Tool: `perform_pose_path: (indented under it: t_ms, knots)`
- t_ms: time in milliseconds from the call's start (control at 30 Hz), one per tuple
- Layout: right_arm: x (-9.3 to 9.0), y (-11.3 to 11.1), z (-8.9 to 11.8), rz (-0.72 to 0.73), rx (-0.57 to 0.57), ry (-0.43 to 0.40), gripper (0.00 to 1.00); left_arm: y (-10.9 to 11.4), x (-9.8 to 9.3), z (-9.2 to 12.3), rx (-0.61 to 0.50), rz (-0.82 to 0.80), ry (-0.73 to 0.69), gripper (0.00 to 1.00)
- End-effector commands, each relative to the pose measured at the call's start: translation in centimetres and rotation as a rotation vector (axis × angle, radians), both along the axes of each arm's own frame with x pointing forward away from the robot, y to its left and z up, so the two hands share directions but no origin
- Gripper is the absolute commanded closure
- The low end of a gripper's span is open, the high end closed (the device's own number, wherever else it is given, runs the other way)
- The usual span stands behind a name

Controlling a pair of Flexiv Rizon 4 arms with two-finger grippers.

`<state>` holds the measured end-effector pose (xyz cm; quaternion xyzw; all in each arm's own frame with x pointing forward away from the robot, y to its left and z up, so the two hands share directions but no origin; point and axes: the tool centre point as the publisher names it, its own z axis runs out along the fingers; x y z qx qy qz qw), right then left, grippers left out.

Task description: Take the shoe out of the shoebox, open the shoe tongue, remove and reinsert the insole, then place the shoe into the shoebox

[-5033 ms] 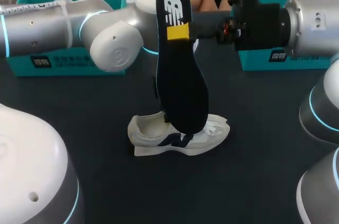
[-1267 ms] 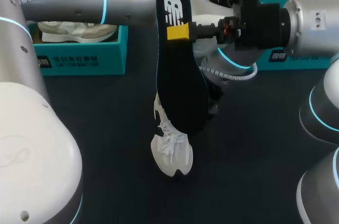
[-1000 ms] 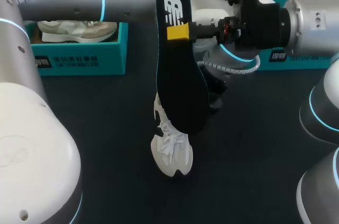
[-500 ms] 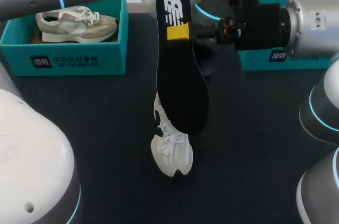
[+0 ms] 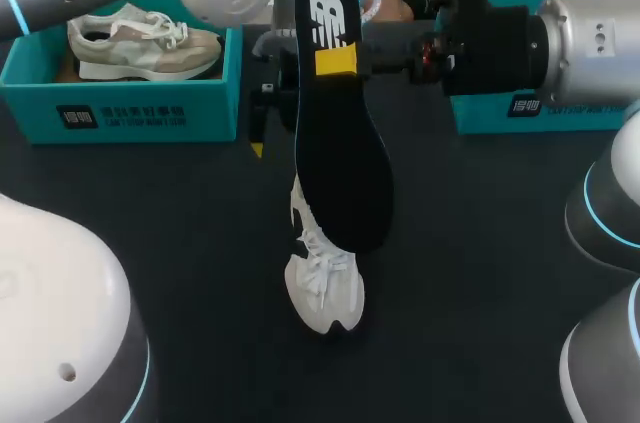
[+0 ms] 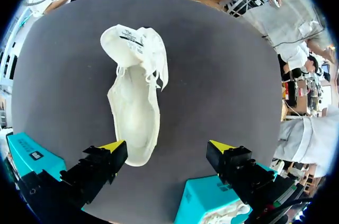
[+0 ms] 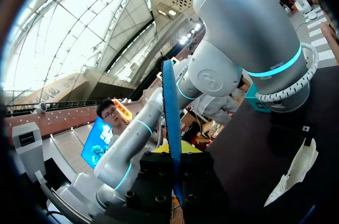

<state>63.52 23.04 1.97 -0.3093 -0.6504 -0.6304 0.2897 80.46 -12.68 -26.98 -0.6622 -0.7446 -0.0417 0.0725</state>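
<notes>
Insole of black foam (image 5: 340, 153) stands upright over dark table (image 5: 480, 273), clamped in right gripper (image 5: 338, 61). Left gripper (image 6: 168, 146), fingers apart, hangs beside teal cardboard shoebox (image 5: 140, 115); white lace-up shoe (image 6: 135, 113) lies on table ahead of it.

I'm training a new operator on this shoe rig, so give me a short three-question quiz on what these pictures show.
1. True or false: the insole lies inside the white shoe on the table.
2. Which one holds the insole? A) left gripper B) right gripper C) neither
3. Fill in: the teal box on the robot's left side holds a second ____.
Key:
1. False. It is held upright in the air, out of the shoe.
2. B. The right gripper is shut on it, and the left gripper is open and holds nothing.
3. Shoe. A beige shoe lies in that box.
</notes>
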Motion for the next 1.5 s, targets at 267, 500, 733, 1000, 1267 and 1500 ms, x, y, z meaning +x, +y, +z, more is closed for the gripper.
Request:
perform_pose_path:
  t_ms: [267,500,733,1000,1267,1500]
  knots:
    - [0.0,0.5,0.0,-0.004,-0.003,0.001,1.00,2.5,-1.2,1.2,-0.337,-0.054,-0.026,0.00]
    - [0.0,0.5,0.0,-0.004,-0.003,0.001,1.00,2.5,-1.2,1.2,-0.337,-0.054,-0.026,0.00]
    - [2.3,0.7,-0.3,-0.046,0.028,0.089,1.00,2.1,-1.7,-1.9,-0.653,0.040,-0.083,0.00]
    - [5.9,-0.7,-1.5,-0.065,0.000,0.217,1.00,3.4,-1.4,-0.1,-1.008,0.081,-0.208,0.00]
    - [9.6,-1.9,-1.9,-0.044,-0.045,0.291,1.00,4.5,-1.1,3.6,-1.322,0.077,-0.297,0.00]
    - [10.9,-2.3,-3.7,-0.084,-0.125,0.454,1.00,4.2,-2.1,7.3,-1.589,0.012,-0.308,0.00]
